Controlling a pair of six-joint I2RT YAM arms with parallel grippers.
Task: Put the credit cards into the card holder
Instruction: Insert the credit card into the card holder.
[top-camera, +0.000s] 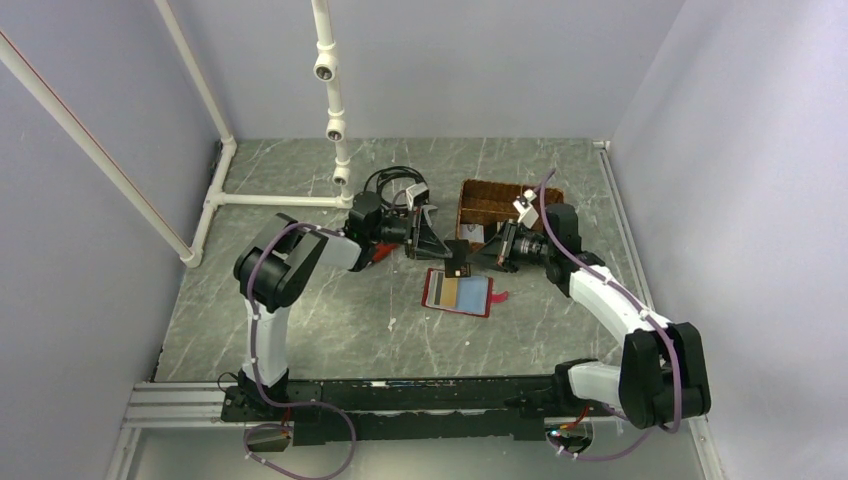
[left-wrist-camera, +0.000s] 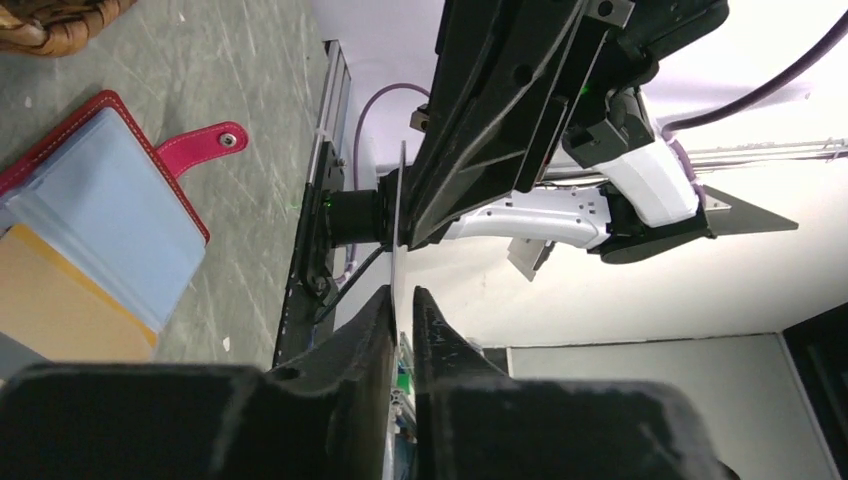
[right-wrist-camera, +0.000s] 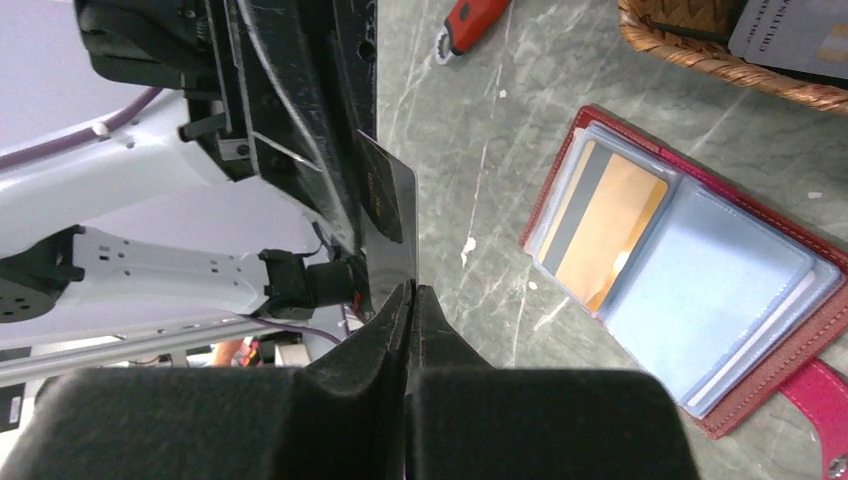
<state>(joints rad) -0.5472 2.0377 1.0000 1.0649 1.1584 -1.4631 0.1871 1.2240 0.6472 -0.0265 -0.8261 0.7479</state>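
The card holder (top-camera: 458, 292) lies open on the table, dark red, with clear sleeves and a red snap tab (left-wrist-camera: 205, 145). A tan credit card (right-wrist-camera: 610, 225) sits in its left sleeve. Both grippers meet just above and behind the holder, on one dark credit card (right-wrist-camera: 385, 195) held on edge. My right gripper (right-wrist-camera: 412, 288) is shut on the card's right edge. My left gripper (left-wrist-camera: 403, 293) stands narrowly open around the same card (left-wrist-camera: 397, 230): the card lies against one finger, with a thin gap to the other. In the top view the card (top-camera: 460, 250) bridges the two grippers.
A brown wicker basket (top-camera: 495, 205) stands behind the right gripper, with a grey card (right-wrist-camera: 790, 35) in it. A red-handled tool (right-wrist-camera: 470, 20) lies by the left arm. A white pipe frame (top-camera: 330, 100) and black cables (top-camera: 395, 180) stand at the back.
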